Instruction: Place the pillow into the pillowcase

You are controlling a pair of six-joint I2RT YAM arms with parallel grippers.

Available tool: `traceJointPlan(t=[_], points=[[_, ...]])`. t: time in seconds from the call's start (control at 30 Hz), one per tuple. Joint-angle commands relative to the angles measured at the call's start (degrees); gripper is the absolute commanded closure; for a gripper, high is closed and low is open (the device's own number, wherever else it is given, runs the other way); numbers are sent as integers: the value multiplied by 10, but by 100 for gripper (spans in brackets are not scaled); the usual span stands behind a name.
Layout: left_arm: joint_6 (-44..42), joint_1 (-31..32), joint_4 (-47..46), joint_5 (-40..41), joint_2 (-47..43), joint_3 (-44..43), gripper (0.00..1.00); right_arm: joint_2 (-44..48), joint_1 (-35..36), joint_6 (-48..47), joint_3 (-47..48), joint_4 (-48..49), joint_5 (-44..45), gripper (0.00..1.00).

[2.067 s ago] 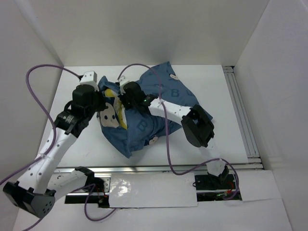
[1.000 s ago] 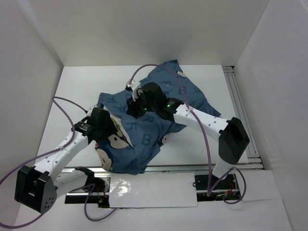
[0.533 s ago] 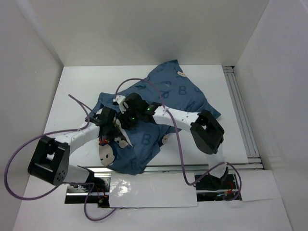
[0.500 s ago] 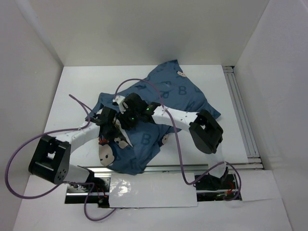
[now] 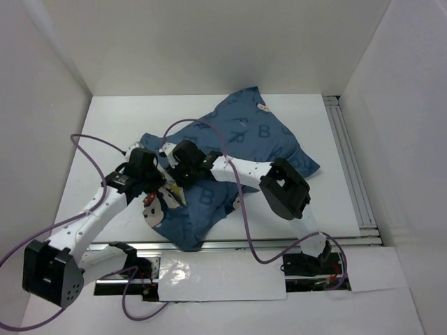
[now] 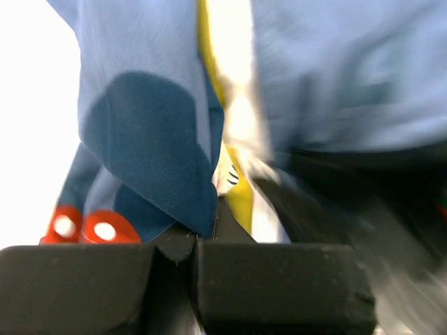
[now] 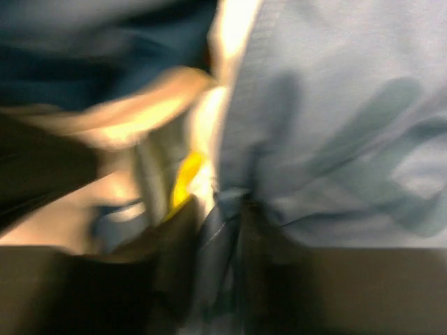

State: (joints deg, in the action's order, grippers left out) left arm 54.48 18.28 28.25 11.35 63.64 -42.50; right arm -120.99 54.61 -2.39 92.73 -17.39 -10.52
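Observation:
The denim-blue pillowcase (image 5: 244, 139) lies crumpled across the middle of the table, with no pillow to be seen in it. A white and yellow printed part of the case (image 6: 234, 105) shows between the grippers, also in the right wrist view (image 7: 183, 178). My left gripper (image 5: 152, 187) is shut on the pillowcase's edge (image 6: 188, 202) at the case's near-left side. My right gripper (image 5: 183, 167) sits just right of it, shut on a fold of the pillowcase (image 7: 223, 216). Both wrist views are blurred.
A mouse-face print with a red bow (image 5: 155, 209) shows on the case's near-left corner. A metal rail (image 5: 349, 160) runs along the table's right side. White walls enclose the table on three sides. Purple cables (image 5: 91, 139) loop over both arms.
The left gripper has moved down with the case's edge, and its arm has swung outward. The right gripper shifted toward the table's near side. The case's near corner has drawn in toward the arms.

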Motion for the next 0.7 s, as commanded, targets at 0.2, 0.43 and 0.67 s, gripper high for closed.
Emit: traceJointPlan(t=[0.2, 0.43, 0.67], points=[[-110, -4, -27, -7, -186, -186, 100, -101, -39, 79, 13, -35, 84, 100], [-167, -4, -83, -118, -141, -210, 98, -88, -51, 65, 8, 14, -67, 100], [-134, -4, 32, -42, -11, -203, 33, 13, -57, 34, -18, 55, -172, 82]])
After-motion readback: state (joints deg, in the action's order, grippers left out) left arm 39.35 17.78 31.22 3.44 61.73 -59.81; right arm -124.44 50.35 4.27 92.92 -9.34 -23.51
